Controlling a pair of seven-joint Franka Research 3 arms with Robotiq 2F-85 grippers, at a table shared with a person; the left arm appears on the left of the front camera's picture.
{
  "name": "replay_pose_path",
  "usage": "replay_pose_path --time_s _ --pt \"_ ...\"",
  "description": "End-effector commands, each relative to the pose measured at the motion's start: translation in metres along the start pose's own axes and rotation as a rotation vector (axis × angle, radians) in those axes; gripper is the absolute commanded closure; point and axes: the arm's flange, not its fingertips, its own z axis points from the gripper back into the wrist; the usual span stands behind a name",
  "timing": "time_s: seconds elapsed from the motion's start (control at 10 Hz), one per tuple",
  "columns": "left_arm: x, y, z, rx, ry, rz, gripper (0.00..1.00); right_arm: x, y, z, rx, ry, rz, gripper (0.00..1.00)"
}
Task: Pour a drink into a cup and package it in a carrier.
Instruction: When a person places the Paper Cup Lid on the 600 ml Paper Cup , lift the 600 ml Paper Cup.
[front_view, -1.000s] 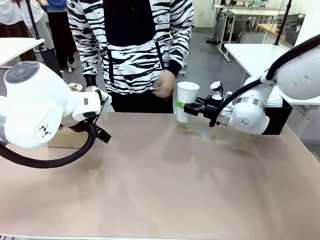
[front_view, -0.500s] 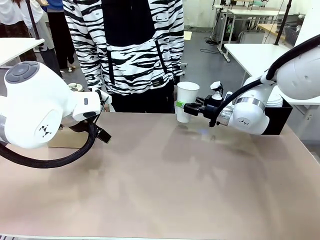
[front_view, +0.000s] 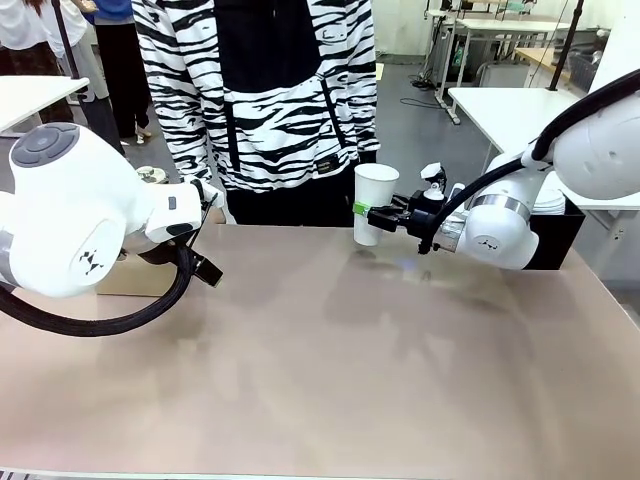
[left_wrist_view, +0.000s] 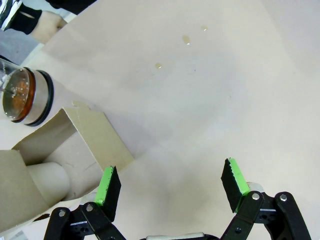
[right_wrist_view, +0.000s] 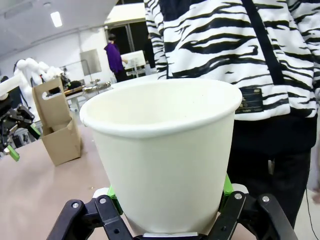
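The cup (front_view: 373, 200) is thin paper: light, easily crushed, slick on its taper, I judge; best taken across the wall with a gentle squeeze, clear of the rim; my right jaws are clenched on it so, a green pad (right_wrist_view: 226, 186) on either side, keeping it upright at the far edge of the bench (front_view: 330, 380), before the person (front_view: 270, 90); my left jaws stand wide apart, holding nothing, just beside the carrier (left_wrist_view: 75, 145); the drink (left_wrist_view: 17, 95) sits in its jug (left_wrist_view: 42, 97) beyond
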Motion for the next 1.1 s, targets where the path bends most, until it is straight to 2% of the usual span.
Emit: replay_pose_path --time_s 0.0,1.0 --pt "0.0002 -0.0003 0.0006 -0.002 -0.002 0.0 0.0 0.0017 0.0005 -0.0012 -0.001 0.001 -0.003 0.2" --pt "0.0002 -0.0003 0.0006 -0.002 -0.002 0.0 0.0 0.0017 0.0005 -0.0012 -0.001 0.001 -0.003 0.2"
